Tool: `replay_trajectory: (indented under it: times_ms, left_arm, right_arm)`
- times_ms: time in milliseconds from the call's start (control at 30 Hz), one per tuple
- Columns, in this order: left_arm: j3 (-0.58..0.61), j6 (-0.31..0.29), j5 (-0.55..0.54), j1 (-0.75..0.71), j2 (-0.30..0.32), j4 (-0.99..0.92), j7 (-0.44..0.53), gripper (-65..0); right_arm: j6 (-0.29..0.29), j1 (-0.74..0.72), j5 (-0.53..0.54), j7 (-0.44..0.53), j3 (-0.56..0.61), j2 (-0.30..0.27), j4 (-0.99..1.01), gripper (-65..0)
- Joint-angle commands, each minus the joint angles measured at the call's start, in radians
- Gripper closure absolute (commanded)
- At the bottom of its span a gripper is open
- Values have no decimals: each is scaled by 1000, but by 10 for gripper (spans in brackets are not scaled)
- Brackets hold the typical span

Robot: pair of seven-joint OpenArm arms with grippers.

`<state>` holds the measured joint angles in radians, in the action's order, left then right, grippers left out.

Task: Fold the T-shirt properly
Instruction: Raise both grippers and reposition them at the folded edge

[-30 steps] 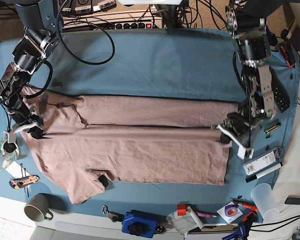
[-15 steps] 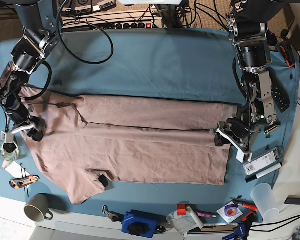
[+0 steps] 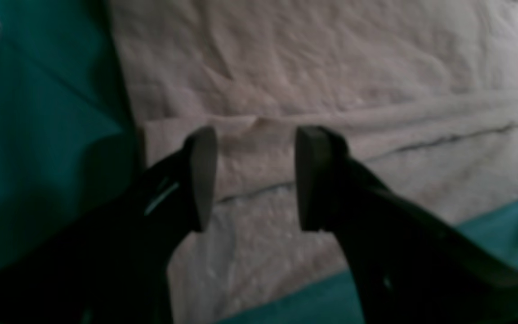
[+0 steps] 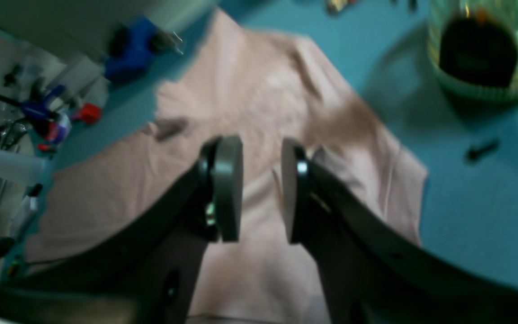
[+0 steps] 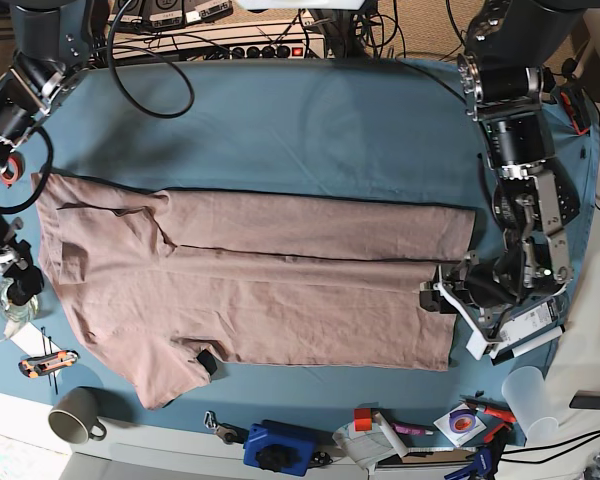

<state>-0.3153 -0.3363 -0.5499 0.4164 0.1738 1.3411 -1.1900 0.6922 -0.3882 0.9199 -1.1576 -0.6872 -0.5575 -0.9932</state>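
Observation:
The mauve T-shirt (image 5: 260, 290) lies flat on the teal table cloth (image 5: 310, 130), its far half folded over lengthwise, collar end at the left. My left gripper (image 5: 448, 303) sits at the shirt's right hem. In the left wrist view it (image 3: 254, 175) is open, jaws apart over the folded hem edge (image 3: 331, 135), holding nothing. My right gripper (image 5: 15, 278) is at the table's left edge beside the sleeve. In the right wrist view it (image 4: 259, 189) is open and empty, raised above the shirt (image 4: 250, 99).
A glass jar (image 5: 13, 303) (image 4: 479, 49) stands by the right gripper. A utility knife (image 5: 48, 363), a mug (image 5: 75, 415), a blue device (image 5: 278, 445), small tools and a plastic cup (image 5: 532, 395) line the front edge. A power strip and cables (image 5: 270, 45) lie behind.
My right gripper has let go of the left sleeve and drawn back left off the shirt. My left gripper has slid toward the front along the right hem. The sleeve now lies flatter.

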Motion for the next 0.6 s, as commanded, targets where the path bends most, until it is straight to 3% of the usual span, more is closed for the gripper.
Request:
replay_trajectory:
  times_ms: [0,267,400,567]
  left_arm:
    - [-4,0,-16,32,17,19,-8,-287]
    - [-92,-5,-62,19,78,22,-77,-286]
    - [-129,-40,-129,-21,143,50,-79,-286]
    - [-128,-63,-196,-85,197,84,-89,-286]
  right_arm:
    - [6,-25,35,-4,-12,-42,-29,-160]
    - [6,-10,34,-133,-234,-60,-64,-160]
    - [6,74,30,-121,-306,-77,-64,-160]
    - [6,200,-3,-97,-312,-98,-64,-160]
